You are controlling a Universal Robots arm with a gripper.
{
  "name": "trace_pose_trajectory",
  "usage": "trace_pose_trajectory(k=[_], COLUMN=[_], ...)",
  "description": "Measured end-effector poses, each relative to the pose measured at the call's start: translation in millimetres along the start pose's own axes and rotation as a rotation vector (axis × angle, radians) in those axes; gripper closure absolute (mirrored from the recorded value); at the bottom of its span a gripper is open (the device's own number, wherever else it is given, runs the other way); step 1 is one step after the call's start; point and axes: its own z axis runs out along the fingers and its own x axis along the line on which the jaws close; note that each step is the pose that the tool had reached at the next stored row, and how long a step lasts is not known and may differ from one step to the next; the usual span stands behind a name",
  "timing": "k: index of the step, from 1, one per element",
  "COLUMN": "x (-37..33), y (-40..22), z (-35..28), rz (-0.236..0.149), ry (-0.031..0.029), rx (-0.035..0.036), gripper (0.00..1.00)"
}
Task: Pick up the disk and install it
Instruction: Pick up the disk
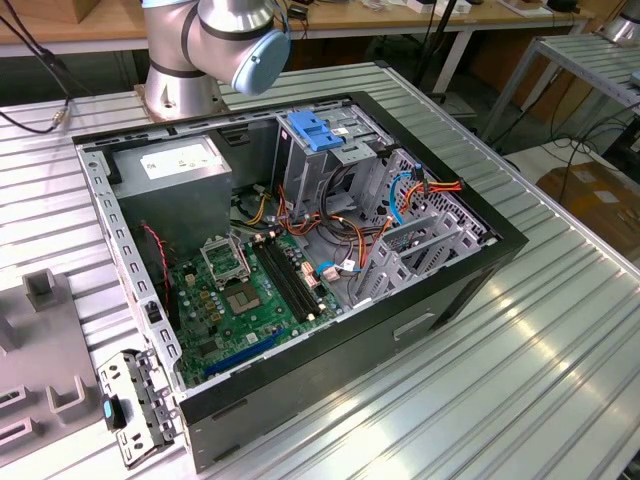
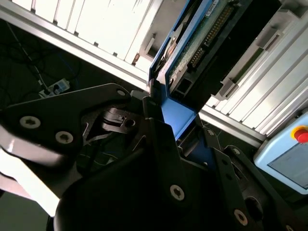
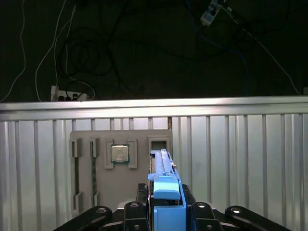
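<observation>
currently claw clamped on the disk, pinching its blue carrier edge-on, likely so it can slide into a bay. grey tray lies beyond. in the exterior view, cage sits near 12 o'clock of the case.

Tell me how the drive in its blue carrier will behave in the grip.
The flat metal disk in its blue plastic carrier bracket looks rigid and probably heavy for its size. Its exposed green circuit board seems fragile. Held at one end by the black gripper, smooth plastic may slip or pivot.
</observation>
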Motion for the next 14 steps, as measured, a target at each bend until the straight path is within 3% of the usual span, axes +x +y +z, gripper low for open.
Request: trace_pose_trajectory(k=[14], x=[0.2], y=[0.0], z=[-16.0], rz=[0.000], ry=[0.0000], rx=[-0.0002], gripper=[0.63])
